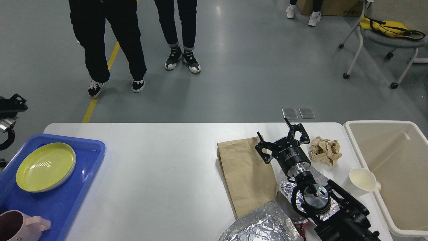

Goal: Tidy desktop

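The white desktop (160,160) fills the lower half of the head view. On its right side my right gripper (277,134) is open and empty, hovering over the far end of a flat brown paper bag (244,174), with a crumpled brown paper ball (325,150) just to its right. My left gripper (11,103) is a small dark shape off the table's left edge, beyond the blue tray (67,201); its fingers cannot be told apart. A yellow plate (45,166) rests on another plate in the tray.
A pink mug (16,227) stands at the tray's near end. Crumpled foil (260,226), a red can (298,222) and a paper cup (362,179) lie near my right arm. A beige bin (394,160) stands at the right. Two people (133,40) stand beyond the far edge.
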`<control>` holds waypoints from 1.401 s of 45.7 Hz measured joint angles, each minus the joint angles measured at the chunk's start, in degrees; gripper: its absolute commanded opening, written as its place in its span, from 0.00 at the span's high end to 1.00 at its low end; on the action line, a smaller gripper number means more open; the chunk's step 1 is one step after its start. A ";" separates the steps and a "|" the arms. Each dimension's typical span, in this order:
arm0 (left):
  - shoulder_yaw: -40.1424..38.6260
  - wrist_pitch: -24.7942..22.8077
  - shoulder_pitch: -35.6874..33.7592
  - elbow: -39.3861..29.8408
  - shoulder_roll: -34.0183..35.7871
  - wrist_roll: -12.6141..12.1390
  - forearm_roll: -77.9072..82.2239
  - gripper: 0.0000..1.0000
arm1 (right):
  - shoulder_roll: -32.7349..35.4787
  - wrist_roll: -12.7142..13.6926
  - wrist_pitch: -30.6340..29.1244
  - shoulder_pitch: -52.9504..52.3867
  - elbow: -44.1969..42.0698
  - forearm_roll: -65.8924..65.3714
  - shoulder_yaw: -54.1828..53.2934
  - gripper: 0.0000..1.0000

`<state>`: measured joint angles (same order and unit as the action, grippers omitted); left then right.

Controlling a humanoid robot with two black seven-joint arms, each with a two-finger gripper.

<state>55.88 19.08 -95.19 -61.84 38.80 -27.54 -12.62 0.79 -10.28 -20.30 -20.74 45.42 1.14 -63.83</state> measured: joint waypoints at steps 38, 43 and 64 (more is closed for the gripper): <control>-45.07 -1.85 9.75 1.41 -12.85 0.80 11.93 0.03 | 0.00 0.00 0.00 -0.03 -0.08 0.00 -0.03 0.00; -50.64 -1.85 14.33 2.33 -11.35 5.28 14.18 0.03 | 0.00 0.00 0.00 -0.03 -0.07 0.00 -0.02 0.00; -114.51 -1.93 44.01 9.99 -14.56 15.92 12.80 0.03 | 0.00 0.00 0.00 0.00 -0.04 0.00 -0.02 0.00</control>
<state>-58.63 17.15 -51.18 -51.86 24.24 -11.61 0.18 0.79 -10.28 -20.30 -20.74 45.38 1.14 -63.85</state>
